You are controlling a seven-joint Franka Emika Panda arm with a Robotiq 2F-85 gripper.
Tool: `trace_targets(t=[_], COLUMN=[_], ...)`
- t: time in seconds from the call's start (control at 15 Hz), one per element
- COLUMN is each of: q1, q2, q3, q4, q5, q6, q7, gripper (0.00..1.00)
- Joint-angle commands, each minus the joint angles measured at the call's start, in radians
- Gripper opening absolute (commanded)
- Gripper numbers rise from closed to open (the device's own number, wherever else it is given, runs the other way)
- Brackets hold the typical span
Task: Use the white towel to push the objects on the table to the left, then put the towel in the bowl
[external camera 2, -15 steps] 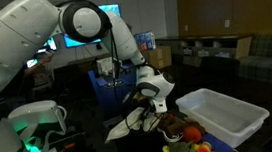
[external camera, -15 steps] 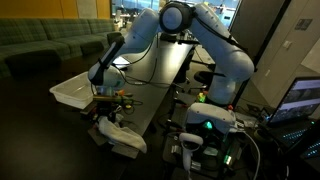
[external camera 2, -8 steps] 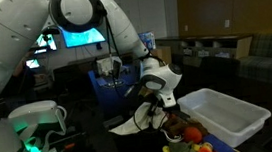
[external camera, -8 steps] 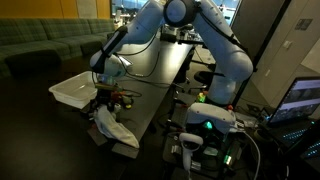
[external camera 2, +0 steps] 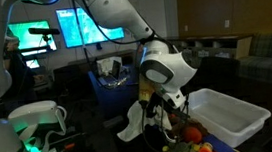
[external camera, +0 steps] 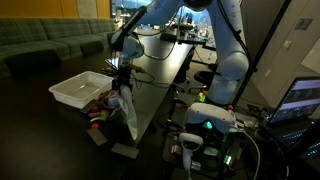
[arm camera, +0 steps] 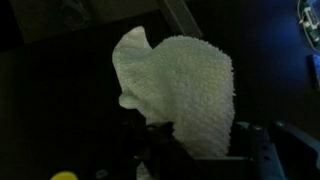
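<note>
End effector [external camera: 121, 79] clenched on the upper end of the towel [external camera: 127, 108]; grip confirmed in the wrist view, where the cloth fills the space between the jaws. The towel is held up in the air over the counter [external camera: 160, 70], not lying on it.

Towel orientation: hung limp, long axis near vertical, from 12 o'clock at the grip to 6 o'clock at the free end. The free end is drawn slightly toward 5 o'clock in an exterior view [external camera: 130, 132] and toward 7 o'clock in an exterior view [external camera 2: 131, 132]. Whether the lowest fold touches the counter cannot be told.

Key relation: the white tray [external camera: 62, 92] is seen at about 8 o'clock of the end effector in that view, and at about 4 o'clock in an exterior view [external camera 2: 243, 124]. Its long axis is set obliquely to the counter edge. The toys [external camera: 100, 110] are grouped between the hanging towel and the tray, just beside the tray's near wall, at about 7 o'clock of the end effector.

Judgement: the lifting step appears to be done and the deposit step is in hand. A sideways carry away from the tray is called for, with the free end kept above the toys before the grip is released. Risk noted: the trailing fold could drag a toy.
</note>
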Motion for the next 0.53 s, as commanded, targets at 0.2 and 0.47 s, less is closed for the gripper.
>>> trace_targets(t=[0.2,0.47], q1=[-0.089,-0.112], q2=[-0.154,-0.067], q3=[-0.14,-0.2], q4=[-0.123,-0.058], q5=[-0.065,-0.076], q6=[-0.122,-0.02], q7=[-0.234,-0.216], gripper=[0.04,0.04])
